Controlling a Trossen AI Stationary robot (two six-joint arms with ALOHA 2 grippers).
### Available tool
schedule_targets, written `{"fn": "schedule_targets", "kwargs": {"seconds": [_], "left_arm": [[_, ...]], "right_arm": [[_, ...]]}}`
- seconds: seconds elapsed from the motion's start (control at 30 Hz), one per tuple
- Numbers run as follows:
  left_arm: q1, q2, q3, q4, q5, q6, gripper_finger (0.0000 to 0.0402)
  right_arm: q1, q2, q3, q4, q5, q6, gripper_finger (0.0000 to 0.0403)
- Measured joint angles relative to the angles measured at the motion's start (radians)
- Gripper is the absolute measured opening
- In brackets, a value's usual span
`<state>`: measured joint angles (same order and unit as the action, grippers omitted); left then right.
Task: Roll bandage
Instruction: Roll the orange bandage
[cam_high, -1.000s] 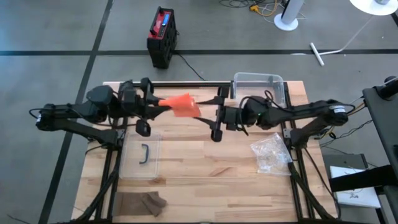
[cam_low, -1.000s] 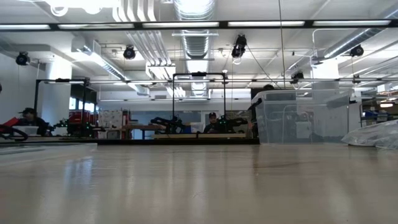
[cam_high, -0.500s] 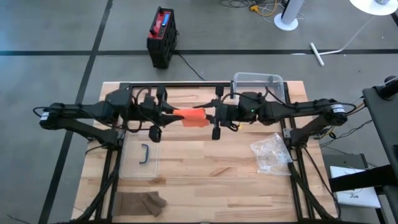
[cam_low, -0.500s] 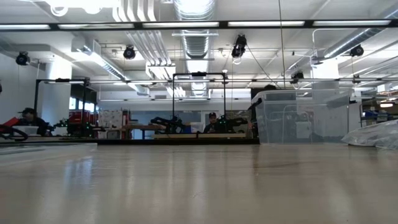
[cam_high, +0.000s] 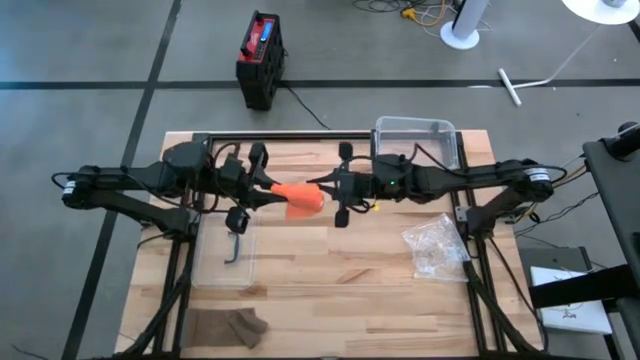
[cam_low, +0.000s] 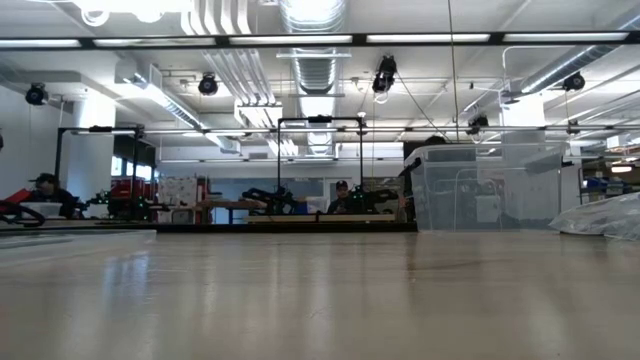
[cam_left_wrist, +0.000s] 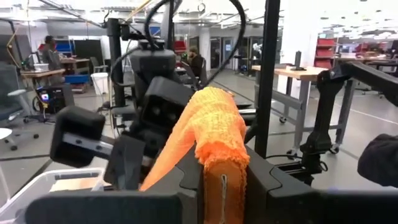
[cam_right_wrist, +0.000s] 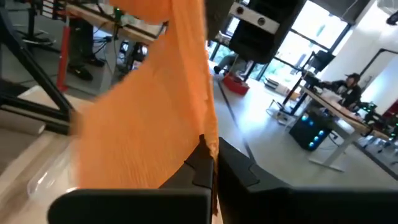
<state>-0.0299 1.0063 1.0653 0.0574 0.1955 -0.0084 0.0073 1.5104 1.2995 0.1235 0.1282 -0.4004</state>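
I see the right tool (cam_high: 322, 186) now clamped on the orange bandage (cam_high: 300, 196); the left tool (cam_high: 268, 192) still grips its opposite end.

**Lighting and picture quality, quick rundown**

Overhead shot is evenly lit, soft daylight feel, only faint shadows under the arms on the wooden table (cam_high: 330, 270). Low cam: bright ceiling light strips (cam_low: 400, 39) throw a pale sheen across the tabletop, and the near surface goes soft. Right wrist cam is the roughest, with the orange bandage (cam_right_wrist: 155, 112) smeared up close and windows (cam_right_wrist: 323, 31) blown out behind. Left wrist cam is sharper.
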Motion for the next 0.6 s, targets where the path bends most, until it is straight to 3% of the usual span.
{"fn": "schedule_targets", "kwargs": {"seconds": [0.1, 0.27, 0.47, 0.6], "left_arm": [[0.0, -0.015, 0.0, -0.046, -0.027, -0.005, 0.0047], [0.0, -0.036, 0.0, -0.162, -0.151, -0.005, 0.0047], [-0.002, -0.006, 0.0, -0.142, -0.153, 0.02, 0.0047], [-0.002, 0.013, 0.0, -0.114, -0.151, 0.022, 0.0048]], "right_arm": [[0.023, 0.009, 0.0, -0.023, 0.074, -0.03, 0.0], [0.075, -0.029, -0.003, -0.076, 0.32, -0.194, 0.0], [0.082, -0.041, -0.004, -0.095, 0.343, -0.265, 0.0002], [0.09, -0.049, 0.004, -0.165, 0.354, -0.276, 0.004]]}}
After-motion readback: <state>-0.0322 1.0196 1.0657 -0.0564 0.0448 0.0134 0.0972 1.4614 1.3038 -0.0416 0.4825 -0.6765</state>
